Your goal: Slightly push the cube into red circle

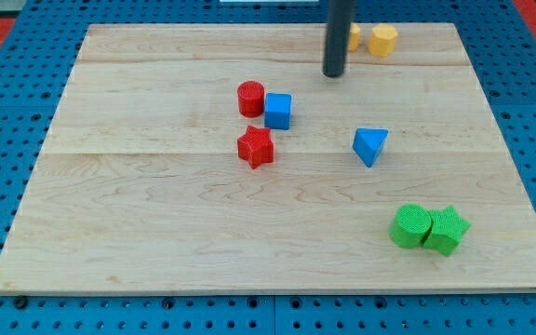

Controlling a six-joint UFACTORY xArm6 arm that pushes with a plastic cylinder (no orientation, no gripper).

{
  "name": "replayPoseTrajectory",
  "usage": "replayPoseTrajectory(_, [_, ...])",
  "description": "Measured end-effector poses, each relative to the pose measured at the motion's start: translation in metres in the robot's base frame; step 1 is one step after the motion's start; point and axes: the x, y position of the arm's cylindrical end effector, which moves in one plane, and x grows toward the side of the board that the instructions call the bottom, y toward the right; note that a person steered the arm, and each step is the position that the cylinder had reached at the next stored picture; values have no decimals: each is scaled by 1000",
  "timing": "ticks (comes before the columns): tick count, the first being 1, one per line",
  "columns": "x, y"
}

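Note:
A blue cube point(278, 111) sits near the board's middle top, touching the right side of a red circle block point(250, 99). A red star block point(256, 147) lies just below them. My tip point(333, 74) is a dark rod coming down from the view's top; it stands above and to the right of the blue cube, a short gap away, touching no block.
A blue triangle block point(369, 145) lies right of centre. A green circle block point(409, 227) and a green star block point(446, 230) touch at the bottom right. A yellow hexagon block point(383, 39) and another yellow block point(354, 36), partly hidden by the rod, sit at the wooden board's point(156, 233) top edge.

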Motion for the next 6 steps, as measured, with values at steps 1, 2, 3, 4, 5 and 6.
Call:
replayPoseTrajectory(1, [66, -37])
replayPoseTrajectory(2, [43, -101])
replayPoseTrajectory(3, [31, -90])
replayPoseTrajectory(4, [31, -84])
replayPoseTrajectory(5, [31, -84])
replayPoseTrajectory(6, [31, -84])
